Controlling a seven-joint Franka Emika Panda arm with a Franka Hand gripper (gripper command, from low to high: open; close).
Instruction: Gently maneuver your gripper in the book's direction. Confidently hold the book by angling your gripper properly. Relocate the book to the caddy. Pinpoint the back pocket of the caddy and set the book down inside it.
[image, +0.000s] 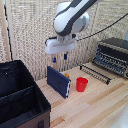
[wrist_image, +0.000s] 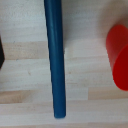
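Note:
The book (image: 58, 81) is a thin navy-blue hardcover standing upright on its edge on the wooden table. It stands between the caddy (image: 20, 95) and a red cup (image: 82, 84). In the wrist view the book's top edge (wrist_image: 55, 60) runs as a long blue strip through the picture. The caddy is a large black fabric box with an inner divider at the exterior view's left; a sliver of it (wrist_image: 1, 52) shows in the wrist view. My gripper (image: 60, 58) hangs above the book, clear of it, with its fingers apart and empty. The fingers do not show in the wrist view.
The red cup (wrist_image: 119, 55) stands close beside the book. A black-and-silver toaster oven (image: 112, 55) with a pulled-out wire rack (image: 97, 72) is at the exterior view's right. A small yellow object (image: 66, 75) sits behind the book. A woven screen backs the table.

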